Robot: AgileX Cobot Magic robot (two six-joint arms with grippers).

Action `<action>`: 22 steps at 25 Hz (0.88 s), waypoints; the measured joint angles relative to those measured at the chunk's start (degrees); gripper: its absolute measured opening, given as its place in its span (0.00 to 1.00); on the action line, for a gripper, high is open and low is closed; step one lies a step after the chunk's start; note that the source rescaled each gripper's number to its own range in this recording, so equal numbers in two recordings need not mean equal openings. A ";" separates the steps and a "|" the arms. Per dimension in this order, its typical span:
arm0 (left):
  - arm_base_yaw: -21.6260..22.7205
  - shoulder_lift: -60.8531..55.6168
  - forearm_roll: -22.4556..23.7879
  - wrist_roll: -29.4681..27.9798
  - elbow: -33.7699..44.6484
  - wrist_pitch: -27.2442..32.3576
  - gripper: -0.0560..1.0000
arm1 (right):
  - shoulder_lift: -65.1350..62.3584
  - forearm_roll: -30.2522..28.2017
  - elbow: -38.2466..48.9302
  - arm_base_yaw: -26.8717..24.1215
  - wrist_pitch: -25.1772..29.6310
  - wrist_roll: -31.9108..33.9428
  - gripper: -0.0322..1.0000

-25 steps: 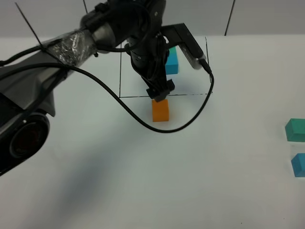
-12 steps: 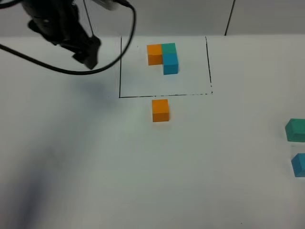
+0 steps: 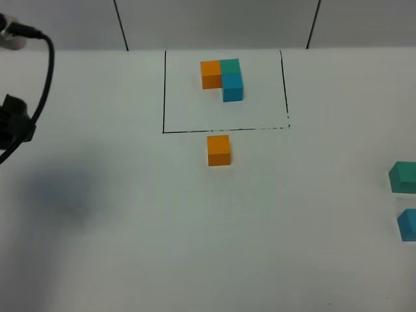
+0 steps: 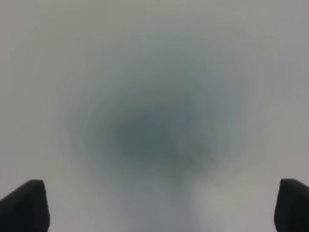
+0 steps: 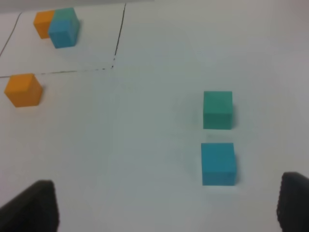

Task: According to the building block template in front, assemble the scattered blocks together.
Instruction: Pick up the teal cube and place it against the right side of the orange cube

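on a white desk [image 3: 195, 234], inside a thin black rectangle [image 3: 164, 91] drawn at the far side: the building block template [image 3: 223, 78] [image 5: 55, 24], an l of three joined cubes, orange and teal-green side by side, sky-blue set against the near face of the teal-green. just outside the rectangle's near line, about midway along it, the loose orange cube [image 3: 219, 150] [image 5: 22, 90], flat on the desk, alone, beside the line but not across it. well apart from it, at the right edge of the overhead view, the teal-green cube [image 3: 404, 177] [image 5: 217, 109] and, one step nearer, the sky-blue cube [image 3: 408, 224] [image 5: 218, 163] — close together with a narrow strip of desk between, partly cut off overhead, whole in the right wrist view. at the far left edge, a dark part of the left arm [image 3: 14, 127] under a looping black cable [image 3: 47, 71], well apart from every block. left hand [image 4: 157, 208]: fingers spread wide, nothing between them, only blurred pale desk and a soft shadow below. right hand [image 5: 164, 205]: fingers likewise apart, gripping nothing — above bare desk on the near side of the teal-green and sky-blue pair, touching neither.
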 joint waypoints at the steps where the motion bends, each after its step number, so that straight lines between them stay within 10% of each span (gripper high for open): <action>1: 0.00 -2.78 0.00 -1.18 1.79 -0.23 0.99 | 0.00 0.00 0.00 0.00 0.00 -0.04 0.83; 22: -0.83 -57.62 -5.03 -6.18 25.75 8.23 0.95 | 0.00 0.05 0.00 0.00 0.00 0.17 0.80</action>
